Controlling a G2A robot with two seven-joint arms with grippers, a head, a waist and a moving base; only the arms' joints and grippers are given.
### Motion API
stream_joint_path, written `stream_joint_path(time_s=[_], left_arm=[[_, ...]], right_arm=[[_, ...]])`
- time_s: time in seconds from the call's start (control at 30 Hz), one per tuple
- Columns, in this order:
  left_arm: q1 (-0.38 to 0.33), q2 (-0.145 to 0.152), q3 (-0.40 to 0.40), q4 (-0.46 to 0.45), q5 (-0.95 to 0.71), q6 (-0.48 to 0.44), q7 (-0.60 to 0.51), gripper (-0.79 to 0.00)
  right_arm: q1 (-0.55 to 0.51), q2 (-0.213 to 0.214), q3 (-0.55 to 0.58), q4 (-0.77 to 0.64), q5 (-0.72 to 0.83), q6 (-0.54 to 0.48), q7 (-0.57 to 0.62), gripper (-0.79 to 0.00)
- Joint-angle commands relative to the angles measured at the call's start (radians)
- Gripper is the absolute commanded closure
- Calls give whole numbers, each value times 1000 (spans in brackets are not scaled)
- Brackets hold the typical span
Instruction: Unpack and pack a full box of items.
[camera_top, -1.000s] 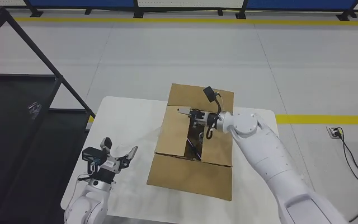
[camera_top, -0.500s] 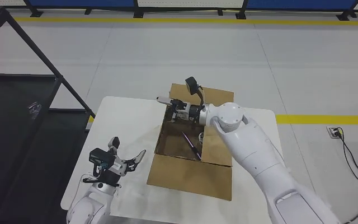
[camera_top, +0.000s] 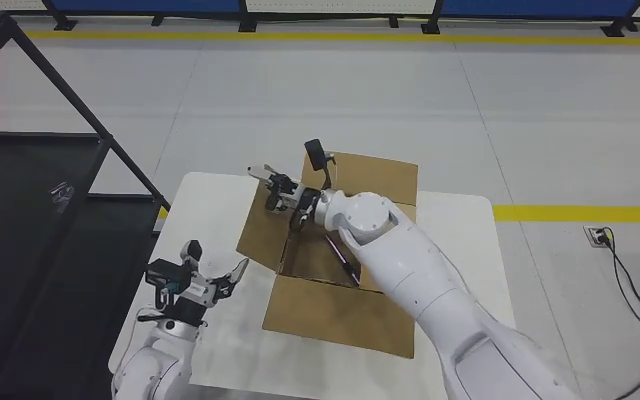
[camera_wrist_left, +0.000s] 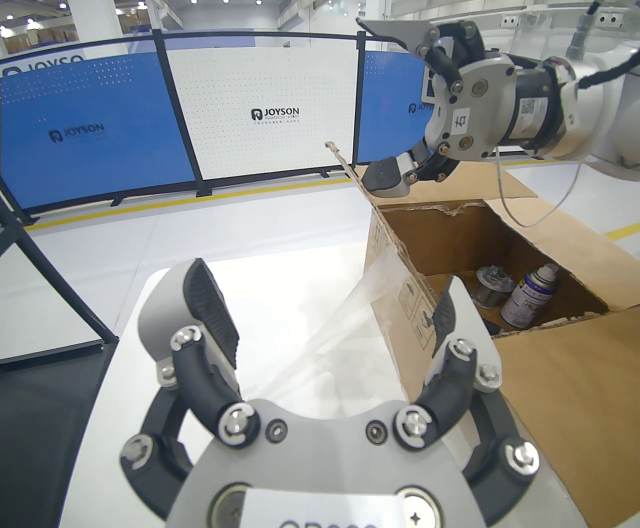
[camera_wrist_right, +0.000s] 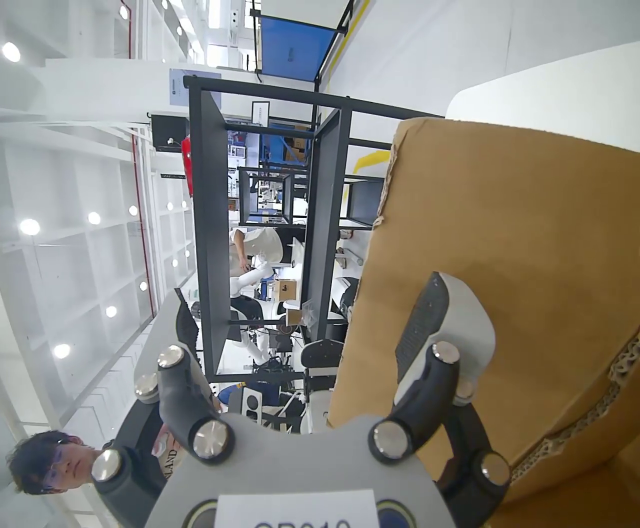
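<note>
Swung over from the middle of the box (camera_top: 340, 312), the right gripper (camera_top: 270, 188) now sits at its left flap (camera_top: 260, 232), which has folded outward. Nearest, the left gripper (camera_wrist_left: 325, 285) hovers above the table (camera_top: 215, 200), jaws spread wide and empty, just beside the open cardboard box standing mid-table with a spray can (camera_wrist_left: 530, 296) upright inside. Farther off, the right gripper's jaws are also wide, with one finger touching the flap's inner face near its top edge.

Right gripper (camera_wrist_right: 305, 325) is seen spread open. Edge of brown corrugated cardboard box flap (camera_wrist_right: 500, 225) is framed between its fingers, at three o'clock. Rounded white table (camera_wrist_right: 550, 85) is seen beyond, at one o'clock.
</note>
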Motion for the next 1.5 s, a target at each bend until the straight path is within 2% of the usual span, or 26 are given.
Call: stream_joint_path(time_s=[0.0, 0.2, 0.37, 0.57, 0.87, 1.1, 1.23, 1.47], left_arm=[[-23, -1, 1, 16, -12, 7, -13, -785], [-91, -6, 21, 83, -27, 30, -51, -785], [-115, -9, 29, 137, -39, 50, -67, -785], [-126, -11, 32, 193, -43, 55, -87, -785], [-147, -14, 43, 245, -56, 55, -91, -785], [-162, -16, 51, 274, -59, 52, -97, -785], [-164, -16, 55, 276, -53, 47, -100, -785], [-160, -16, 52, 271, -48, 49, -102, -785]], right_arm=[[6, -12, -3, 27, 4, -11, 5, -785], [23, -39, 0, 96, 16, -41, 46, -785], [40, -36, 28, 142, 38, -109, 150, -785], [51, -7, 84, 169, 73, -223, 240, -785], [29, 67, 182, 154, 115, -387, 331, -785], [-16, 118, 244, 101, 109, -401, 303, -785], [-32, 146, 250, 86, 25, -372, 264, -785], [-33, 148, 251, 86, 18, -366, 257, -785]])
